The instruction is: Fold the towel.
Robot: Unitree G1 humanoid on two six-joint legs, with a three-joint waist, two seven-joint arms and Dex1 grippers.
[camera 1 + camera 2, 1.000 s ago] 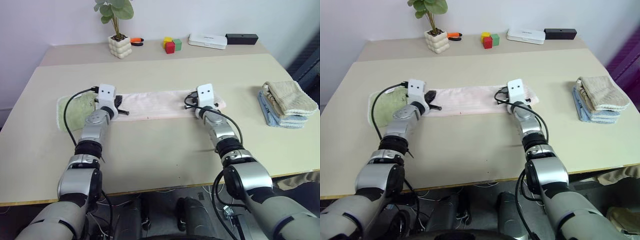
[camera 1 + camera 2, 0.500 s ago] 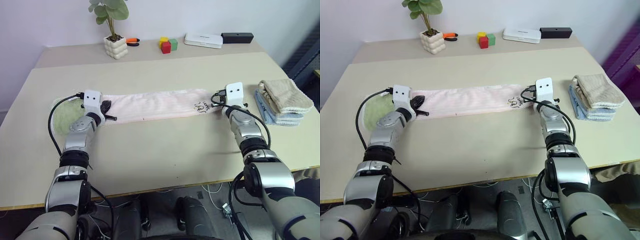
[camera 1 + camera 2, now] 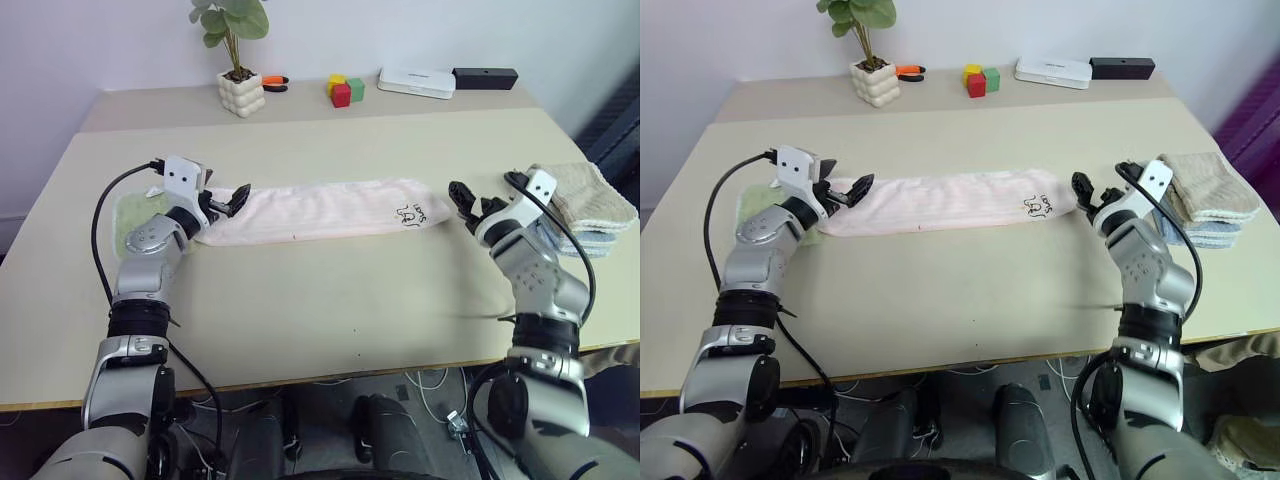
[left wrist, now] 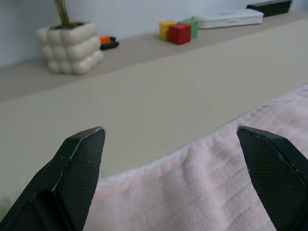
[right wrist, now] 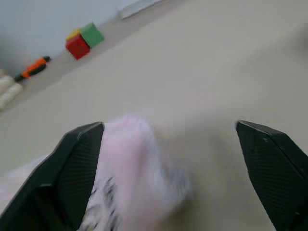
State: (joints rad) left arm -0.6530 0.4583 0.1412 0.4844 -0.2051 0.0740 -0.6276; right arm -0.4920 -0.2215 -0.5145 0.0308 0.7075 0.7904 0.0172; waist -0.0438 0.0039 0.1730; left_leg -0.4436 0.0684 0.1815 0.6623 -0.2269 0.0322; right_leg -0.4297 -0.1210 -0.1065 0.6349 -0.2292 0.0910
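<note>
Now both end effectors, left (image 3: 238, 197) and right (image 3: 462, 196), gape wide, clear of the towel (image 3: 325, 209).

The towel (image 3: 325, 209) is seen as soft pink terry cloth with a ribbed, matt pile and a small dark print near one end. The counter (image 3: 330, 290) is given a smooth, matt beige finish. The fingers (image 4: 79, 159) of the left tool (image 3: 232, 200) are made of black plastic with finely cross-hatched, matt pads. The folded towels (image 3: 580, 205) look thick and nubbly. The pot (image 3: 241, 93) appears glazed and bumpy, the blocks (image 3: 344, 90) smoothly painted.
</note>
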